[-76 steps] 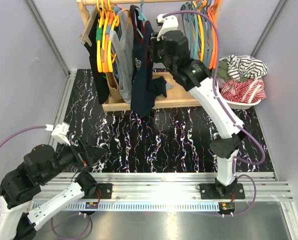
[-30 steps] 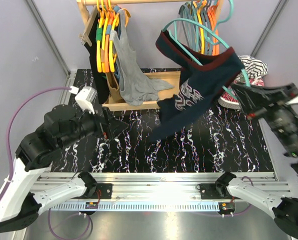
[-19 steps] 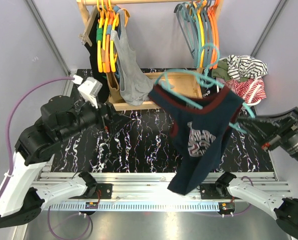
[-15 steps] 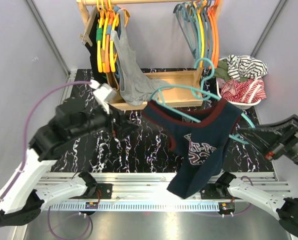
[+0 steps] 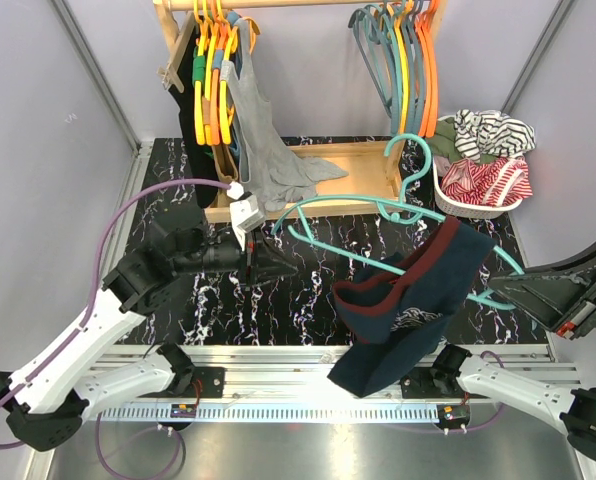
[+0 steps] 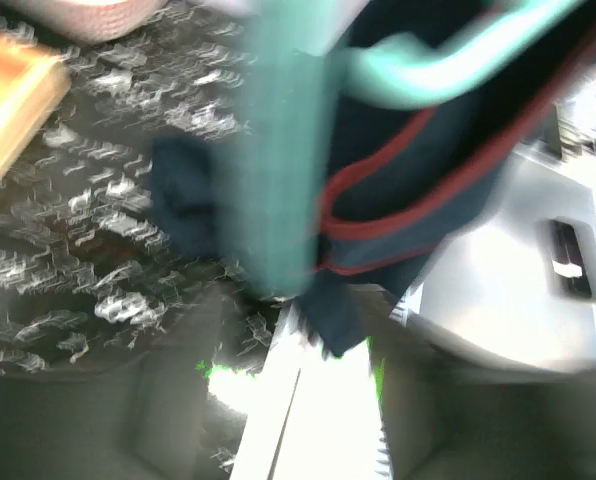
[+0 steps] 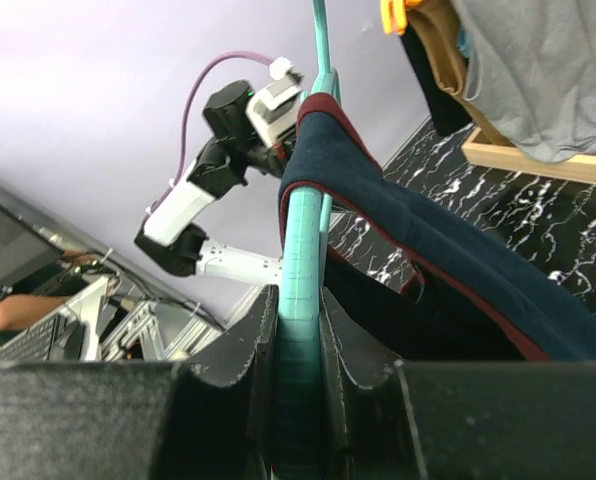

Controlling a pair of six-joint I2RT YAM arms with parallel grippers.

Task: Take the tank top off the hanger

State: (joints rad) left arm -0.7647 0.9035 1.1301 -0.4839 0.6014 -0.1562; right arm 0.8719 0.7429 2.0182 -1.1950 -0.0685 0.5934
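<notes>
A teal hanger [image 5: 378,212] lies tilted over the marbled table, its hook [image 5: 410,150] towards the rack. The navy tank top [image 5: 408,310] with maroon trim is bunched on the hanger's right half and droops over the front rail. My right gripper [image 5: 503,288] is shut on that end of the hanger; in the right wrist view the teal bar [image 7: 300,240] is clamped between the fingers [image 7: 300,300], with the tank top [image 7: 448,260] draped on it. My left gripper [image 5: 283,268] points right, just below the hanger's left end. The left wrist view is blurred: hanger [image 6: 283,150] and tank top [image 6: 408,170] are just ahead, and the gripper [image 6: 303,400] seems shut, holding nothing visible.
A wooden rack [image 5: 328,178] at the back holds a grey top [image 5: 263,130], yellow and orange hangers [image 5: 210,80], and teal and orange hangers [image 5: 403,60]. A basket of striped clothes [image 5: 483,165] sits at the back right. The aluminium rail [image 5: 278,362] runs along the front.
The right arm brought the hanger up and flatter, and the tank top slid towards its right end. The left arm stretched right towards the hanger, and its gripper closed.
</notes>
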